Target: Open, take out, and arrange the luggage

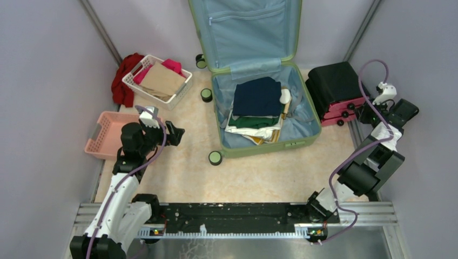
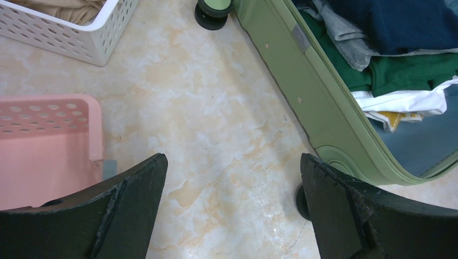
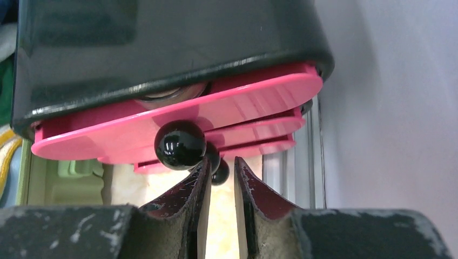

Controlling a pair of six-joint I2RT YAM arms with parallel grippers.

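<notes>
L gripper [image 2: 232, 162] wide open, nothing in it. Pink basket [image 2: 48, 140] just to its left, luggage [image 2: 324, 124] close on its right w/ clothes [image 2: 410, 70] inside, white basket [image 2: 81, 38] further ahead-left. R gripper [image 3: 222, 162] narrow, slim gap, tips right below a black knob [image 3: 180, 144] on the black/pink cases [image 3: 162, 54].

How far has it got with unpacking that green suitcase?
Done: the luggage lies open with its lid standing up, and a few clothes sit in the white basket. In hand: nothing clearly. The left end effector hovers open over the floor; the right end effector is nearly closed at the black-and-pink cases. Left: the folded clothes stack is still inside, and the pink basket looks empty.
</notes>
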